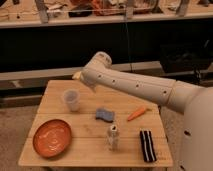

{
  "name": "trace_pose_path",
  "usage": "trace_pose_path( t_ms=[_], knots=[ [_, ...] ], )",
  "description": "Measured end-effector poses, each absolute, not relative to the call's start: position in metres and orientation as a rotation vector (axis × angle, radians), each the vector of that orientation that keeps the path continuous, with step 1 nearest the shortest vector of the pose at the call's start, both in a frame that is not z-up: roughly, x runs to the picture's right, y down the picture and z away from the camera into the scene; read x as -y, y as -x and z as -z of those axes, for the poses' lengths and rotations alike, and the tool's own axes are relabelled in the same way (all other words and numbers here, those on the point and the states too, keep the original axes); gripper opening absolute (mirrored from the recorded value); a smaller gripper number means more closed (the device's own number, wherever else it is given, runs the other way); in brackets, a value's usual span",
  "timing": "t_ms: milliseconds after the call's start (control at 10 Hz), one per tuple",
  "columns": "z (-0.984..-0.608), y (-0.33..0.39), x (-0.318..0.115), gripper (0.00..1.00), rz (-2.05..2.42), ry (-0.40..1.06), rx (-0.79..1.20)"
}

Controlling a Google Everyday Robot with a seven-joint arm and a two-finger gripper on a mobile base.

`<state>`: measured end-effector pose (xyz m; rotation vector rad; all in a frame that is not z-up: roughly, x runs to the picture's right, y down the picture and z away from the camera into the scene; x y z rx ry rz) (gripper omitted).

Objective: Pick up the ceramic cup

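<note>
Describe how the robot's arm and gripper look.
The arm is a thick, smooth off-white tube with a row of small dark dots along it, ending in a rounded joint. No cables show. The gripper shows only as a pale tip beyond that joint, over the far edge of the table.
</note>
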<state>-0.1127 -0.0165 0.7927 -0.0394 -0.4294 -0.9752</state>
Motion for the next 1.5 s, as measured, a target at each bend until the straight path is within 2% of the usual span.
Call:
trace_pose_path(
  t_ms=[1500],
  knots=[
    [-0.839,0.162,-0.038,0.8,1.118,0.068,0.598]
  ],
)
